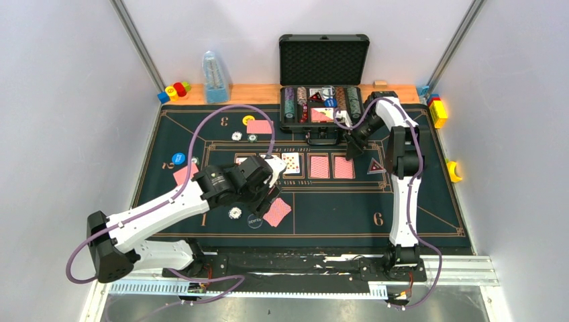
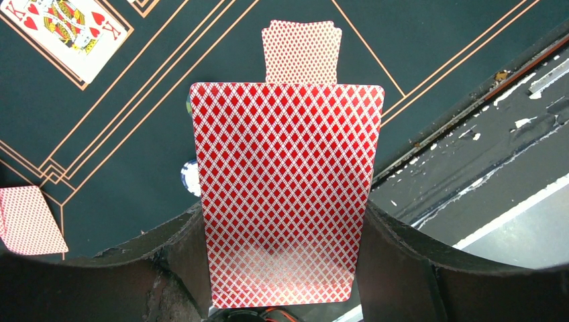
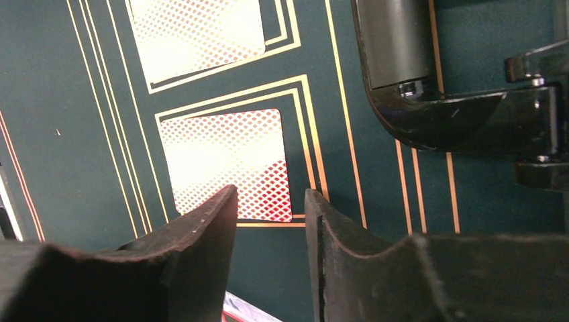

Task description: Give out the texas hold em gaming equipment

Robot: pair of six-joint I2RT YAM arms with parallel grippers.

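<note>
Red-backed card point(image 2: 286, 154) was clamped edgewise in the left gripper point(image 2: 285, 221), its long axis aimed at the laid card point(image 2: 300, 50) ahead; right gripper point(image 3: 272, 208) was seen parted, empty.

The light in the room was bright and even, falling from overhead, and the pale walls point(image 1: 60, 100) threw it back softly. On the dark green mat point(image 1: 416, 201) the arms point(image 1: 402, 194) laid only short, faint shadows, and from above everything looked sharp. At the right wrist, glare washed two face-down cards: the far card point(image 3: 198, 33) was almost white, while the nearer card point(image 3: 221, 157) kept its red only where shadow fell at its lower right corner. The jaws there were dark and soft in focus. At the left wrist the red-backed card point(image 2: 285, 188) in the jaws was crisp, with a pale sheen near its lower end.
</note>
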